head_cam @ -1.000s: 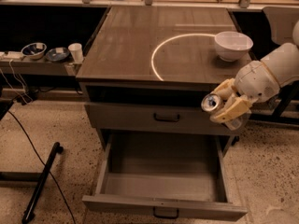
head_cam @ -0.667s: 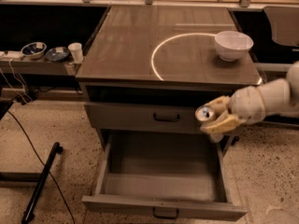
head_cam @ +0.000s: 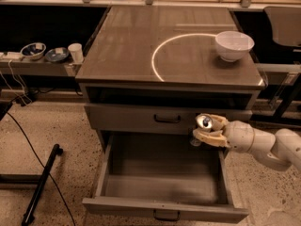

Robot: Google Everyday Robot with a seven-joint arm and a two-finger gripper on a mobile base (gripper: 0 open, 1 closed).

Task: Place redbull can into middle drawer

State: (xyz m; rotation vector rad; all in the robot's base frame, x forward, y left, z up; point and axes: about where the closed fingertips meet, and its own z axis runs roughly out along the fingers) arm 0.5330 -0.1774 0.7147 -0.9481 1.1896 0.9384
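Note:
The redbull can [head_cam: 205,122], slim and silvery with a shiny round top, is held in my gripper [head_cam: 207,130]. The gripper reaches in from the right on a white arm and is shut on the can. It hangs above the right rear part of the open middle drawer [head_cam: 162,187], a wide grey tray pulled out at the bottom of the cabinet. The can is in front of the shut handled drawer [head_cam: 141,118] above it and points its top toward the camera.
A white bowl [head_cam: 234,45] stands at the right of the cabinet top [head_cam: 122,46]. A side shelf at left holds two small bowls [head_cam: 33,50] and a white cup [head_cam: 75,52]. A black cable and pole [head_cam: 40,182] lie on the floor at left.
The gripper with the can has moved down and to the left, from beside the cabinet's right edge to over the open drawer. The arm now reaches in lower.

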